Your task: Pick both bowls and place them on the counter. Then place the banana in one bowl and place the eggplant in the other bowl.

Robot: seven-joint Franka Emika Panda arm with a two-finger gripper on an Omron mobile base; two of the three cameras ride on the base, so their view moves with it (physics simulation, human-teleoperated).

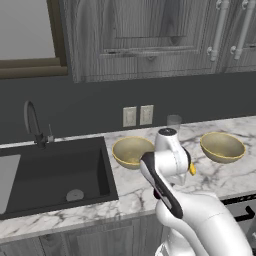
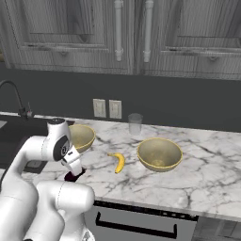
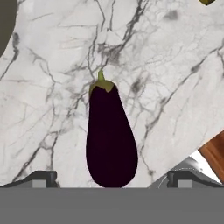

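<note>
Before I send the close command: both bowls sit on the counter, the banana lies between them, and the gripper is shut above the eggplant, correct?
Not quite: the gripper is open, its fingertips apart on either side of the eggplant, as the hand view shows. The rest stands.

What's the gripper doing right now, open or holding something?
Gripper: open, jaws spread either side of the glossy dark purple eggplant lying on the white marble counter; holding nothing.

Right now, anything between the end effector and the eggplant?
Nothing visible. In the hand view the eggplant lies bare on the counter, centred between the open end effector fingertips, with only marble around it. The banana lies off to the side.
</note>
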